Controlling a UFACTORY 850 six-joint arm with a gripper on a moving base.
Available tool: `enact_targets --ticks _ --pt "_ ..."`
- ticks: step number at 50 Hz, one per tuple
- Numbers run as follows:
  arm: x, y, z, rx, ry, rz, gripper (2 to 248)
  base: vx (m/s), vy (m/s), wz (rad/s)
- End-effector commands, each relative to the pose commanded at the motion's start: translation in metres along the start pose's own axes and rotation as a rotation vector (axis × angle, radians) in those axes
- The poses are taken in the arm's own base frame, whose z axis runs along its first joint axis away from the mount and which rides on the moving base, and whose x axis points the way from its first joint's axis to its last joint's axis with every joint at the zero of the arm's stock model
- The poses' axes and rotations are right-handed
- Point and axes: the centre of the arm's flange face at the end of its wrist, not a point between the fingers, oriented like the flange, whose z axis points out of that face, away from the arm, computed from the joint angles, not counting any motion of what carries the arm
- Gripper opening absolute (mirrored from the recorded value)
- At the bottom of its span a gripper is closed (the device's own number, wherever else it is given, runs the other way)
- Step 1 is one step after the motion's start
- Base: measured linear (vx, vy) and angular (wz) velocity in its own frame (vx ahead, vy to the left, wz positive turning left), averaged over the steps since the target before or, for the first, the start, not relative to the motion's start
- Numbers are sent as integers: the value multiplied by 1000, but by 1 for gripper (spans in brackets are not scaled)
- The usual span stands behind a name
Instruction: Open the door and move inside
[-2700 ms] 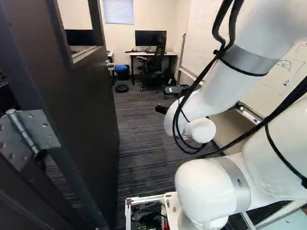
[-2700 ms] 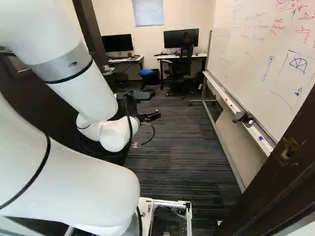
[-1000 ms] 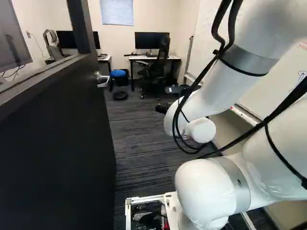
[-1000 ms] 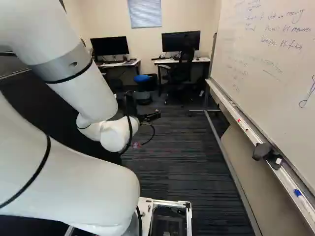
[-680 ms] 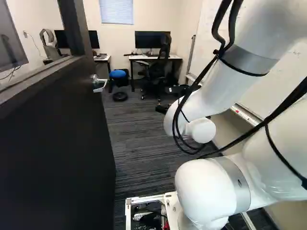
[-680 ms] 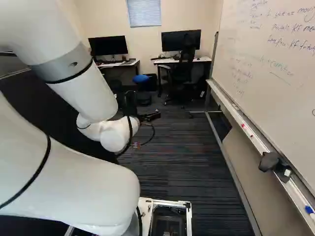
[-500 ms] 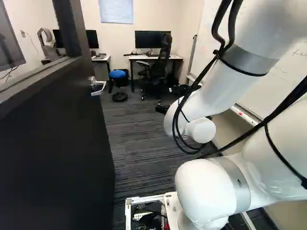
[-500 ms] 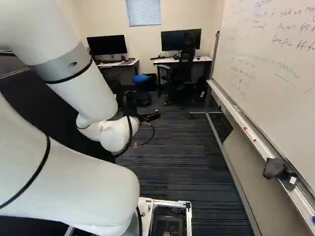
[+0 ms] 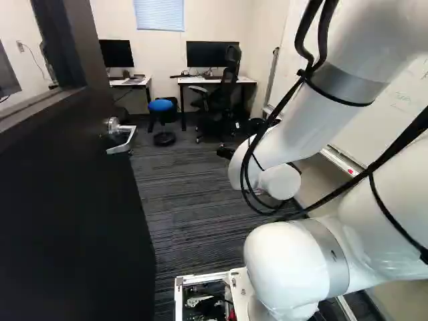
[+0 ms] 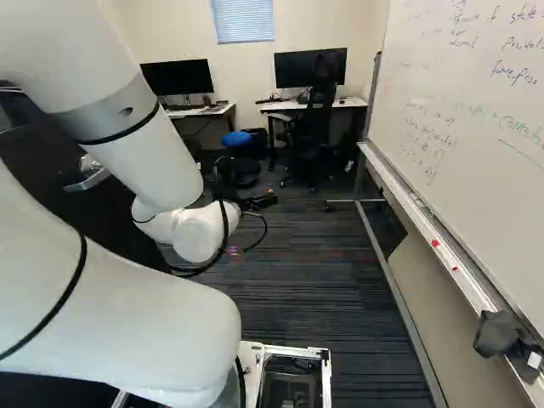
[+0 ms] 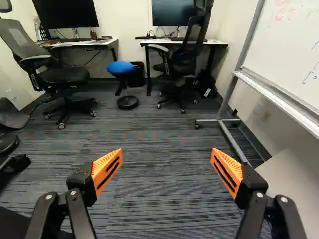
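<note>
- Door [image 9: 73, 221] stands open to the left of the arm [image 10: 136, 314] and gripper [image 11: 166, 162]; the way in lies ahead, over striped carpet [image 11: 159, 139].
- Door leaf is upright, its width running roughly along the travel direction, so it walls the left side rather than blocking the path.
- Gripper: fingers wide apart, orange pads [image 11: 107, 169] facing each other, nothing gripped. No lever between them.
- Door look: dark, flat leaf, glazed opening in its upper part, silver lever handle [image 9: 120, 137] near the far edge.
- Right side: whiteboard [image 10: 467, 110] with a marker tray [image 10: 442, 246] along its lower edge.
- Ahead: blue-topped stool [image 11: 120, 67] and office chair [image 11: 182, 62] by the desks, well beyond the gripper.
- Judgement: opening looks done; what's left is driving in. Next move needs base motion, not a grasp. Risk: drifting left and scraping the leaf, or overcorrecting into the tray.
</note>
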Motion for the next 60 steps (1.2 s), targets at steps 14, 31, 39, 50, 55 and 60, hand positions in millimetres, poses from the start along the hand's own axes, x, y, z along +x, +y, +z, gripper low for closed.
enact_targets --ticks 14,31,39,50,55,60 --pt "0 0 0 0 0 0 247 238 -29 -9" --pt "0 0 0 0 0 0 247 235 -29 -6" --pt "0 0 0 0 0 0 247 242 -39 -6" --pt "0 0 0 0 0 0 247 242 -39 -2" --pt "0 0 0 0 0 0 247 229 -40 -3" --pt "0 0 0 0 0 0 247 221 -35 4"
